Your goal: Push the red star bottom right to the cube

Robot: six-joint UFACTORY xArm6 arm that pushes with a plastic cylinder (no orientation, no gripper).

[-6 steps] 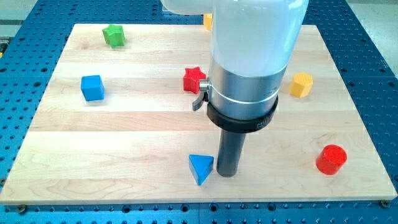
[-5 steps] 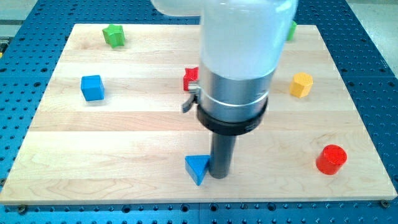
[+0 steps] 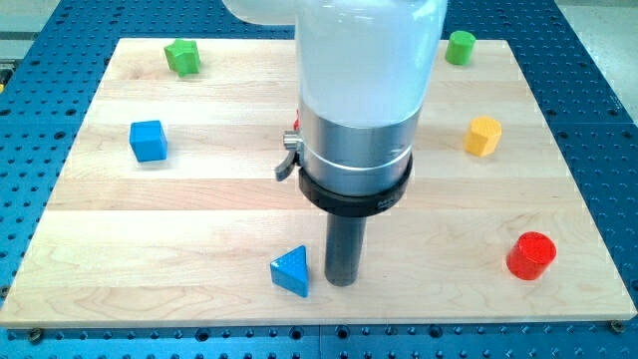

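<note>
Blue cube [image 3: 148, 140]: sits alone near the view's left edge of the tabletop [image 3: 199, 219], well apart from everything else; it is the landmark the star is to end up below and to the right of.

Green star [image 3: 182, 56]: near the view's top left corner, clear of any likely path.

Blue triangle [image 3: 291, 271]: low on the board, just beside my tip on its left; I cannot tell whether they touch. By my reading it lies in the way rather than being wanted.

Red star [image 3: 294, 128]: the task's block, almost wholly hidden behind the arm's body; only a small red sliver shows at the arm's left edge, near the board's middle. It looks far from the cube, so the push seems hardly begun.

My tip [image 3: 342, 282]: down on the wood near the view's bottom, well below the red star and right of the triangle. To drive the star toward the cube it would probably need to come round to the star's right side.

Hand: there is none on this rig, only the plain rod, and it holds nothing.

Green cylinder [image 3: 460, 47]: view's top right.

Yellow block [image 3: 483, 135]: right side, shape looks hexagonal.

Red cylinder [image 3: 530, 255]: lower right.

Count: two blue, two green, two red, one yellow; seven blocks visible.
</note>
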